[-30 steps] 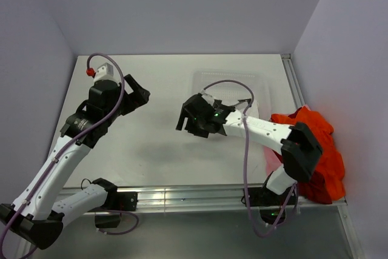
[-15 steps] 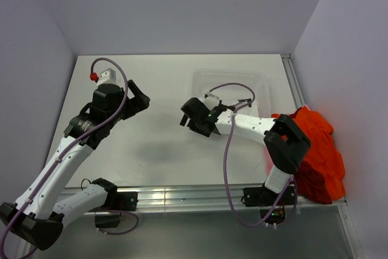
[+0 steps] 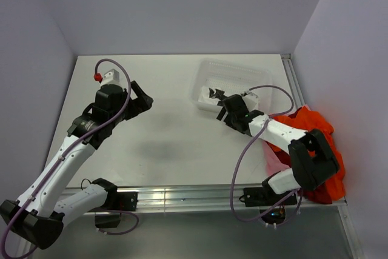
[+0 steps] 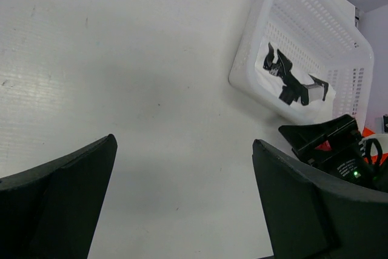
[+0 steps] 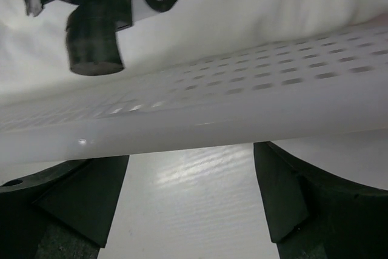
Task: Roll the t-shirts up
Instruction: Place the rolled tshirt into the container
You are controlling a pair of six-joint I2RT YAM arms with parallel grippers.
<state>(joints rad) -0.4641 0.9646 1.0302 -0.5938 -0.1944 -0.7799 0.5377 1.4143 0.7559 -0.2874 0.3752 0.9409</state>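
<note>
T-shirts [image 3: 318,127]: orange heap at near right, white one [image 4: 294,83] in the far basket [image 5: 212,119]. Jaws spread and empty on both: right gripper [image 5: 191,192] at the basket's near wall, left gripper [image 3: 140,95] well left. Risk: the right jaws snag the mesh and drag the basket, not cloth.

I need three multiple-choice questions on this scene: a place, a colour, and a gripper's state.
1. Where is the white shirt with black markings? A) in the basket B) on the bare table C) in a gripper
2. What colour is the shirt pile on the right? A) blue B) green C) orange-red
3. The left gripper is A) shut on cloth B) open, empty C) out of view
Answers: A, mesh walls surround it; C, bright orange-red cloth; B, fingers wide apart, nothing between.
</note>
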